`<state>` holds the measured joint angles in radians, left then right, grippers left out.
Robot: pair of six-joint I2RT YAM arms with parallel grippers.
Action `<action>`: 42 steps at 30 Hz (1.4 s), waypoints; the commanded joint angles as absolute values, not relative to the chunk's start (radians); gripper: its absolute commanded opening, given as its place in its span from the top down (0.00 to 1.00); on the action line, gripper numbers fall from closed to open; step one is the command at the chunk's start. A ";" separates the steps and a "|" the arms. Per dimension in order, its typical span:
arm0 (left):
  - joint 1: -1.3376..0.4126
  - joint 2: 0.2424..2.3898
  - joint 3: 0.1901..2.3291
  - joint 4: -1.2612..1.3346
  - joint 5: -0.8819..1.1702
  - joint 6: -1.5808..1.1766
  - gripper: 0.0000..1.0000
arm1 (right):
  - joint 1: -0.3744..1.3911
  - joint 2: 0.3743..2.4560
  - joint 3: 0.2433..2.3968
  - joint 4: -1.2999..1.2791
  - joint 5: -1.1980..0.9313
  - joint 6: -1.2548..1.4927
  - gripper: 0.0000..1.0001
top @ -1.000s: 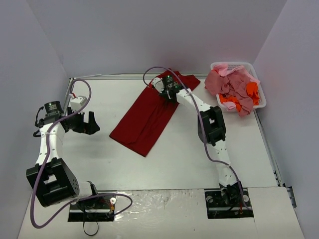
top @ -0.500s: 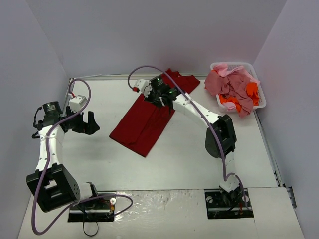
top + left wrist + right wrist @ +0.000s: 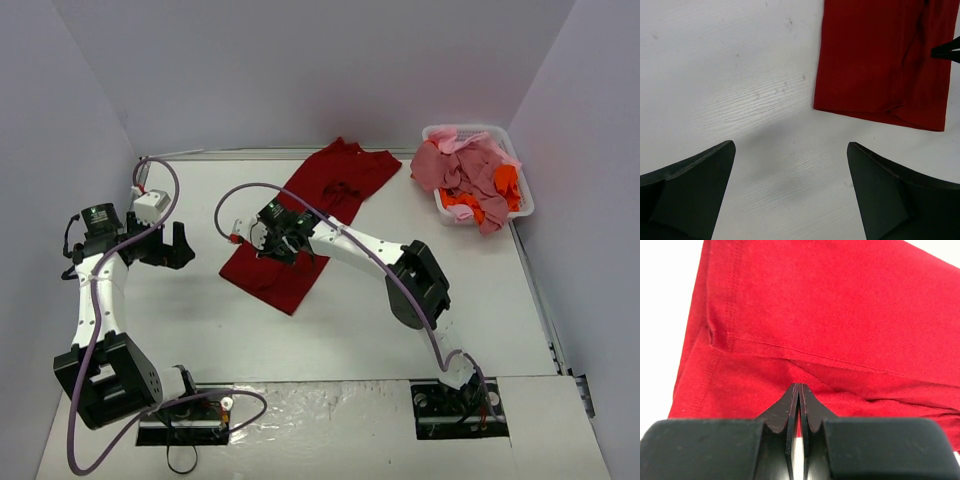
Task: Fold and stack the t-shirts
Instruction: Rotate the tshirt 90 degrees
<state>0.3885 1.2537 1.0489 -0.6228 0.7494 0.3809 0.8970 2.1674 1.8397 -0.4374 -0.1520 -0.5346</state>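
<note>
dark red t-shirt (image 3: 345,180): 1 | basket (image 3: 526,195): 1 — shirts (image 3: 470,170) heaped, uncounted

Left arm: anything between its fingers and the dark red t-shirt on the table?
Nothing visible. Only bare white table lies between the open left gripper and the near hem of the dark red cloth t-shirt. The right gripper, fingers shut, is over the shirt farther along, not in that path.
</note>
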 commanded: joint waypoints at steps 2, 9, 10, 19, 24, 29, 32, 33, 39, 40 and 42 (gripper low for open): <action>0.399 1.226 1.063 -0.606 0.747 0.370 0.06 | 0.876 2.190 1.841 -0.479 -0.175 -0.514 1.00; 0.400 1.226 1.060 -0.606 0.749 0.374 0.06 | 0.879 2.230 1.815 -0.515 -0.201 -0.522 1.00; 0.400 1.226 1.060 -0.604 0.749 0.374 0.06 | 0.879 2.233 1.800 -0.517 -0.202 -0.523 1.00; 0.400 1.230 1.060 -0.607 0.759 0.377 0.06 | 0.882 2.214 1.678 -0.526 -0.224 -0.523 1.00; 0.400 1.230 1.060 -0.607 0.762 0.376 0.06 | 0.885 2.181 1.594 -0.546 -0.244 -0.535 1.00; 0.400 1.229 1.063 -0.614 0.773 0.379 0.06 | 0.884 2.178 1.503 -0.586 -0.270 -0.552 1.00; 0.400 1.226 1.062 -0.617 0.781 0.380 0.06 | 0.882 2.175 1.447 -0.606 -0.273 -0.574 1.00; 0.400 1.224 1.063 -0.617 0.782 0.379 0.06 | 0.879 2.172 1.418 -0.607 -0.275 -0.578 1.00; 0.400 1.226 1.063 -0.618 0.790 0.385 0.06 | 0.841 2.140 1.350 -0.684 -0.302 -0.618 1.00; 0.400 1.227 1.063 -0.618 0.792 0.384 0.06 | 0.835 2.144 1.339 -0.734 -0.316 -0.630 1.00; 0.400 1.233 1.065 -0.618 0.796 0.385 0.06 | 0.815 2.149 1.319 -0.758 -0.339 -0.638 1.00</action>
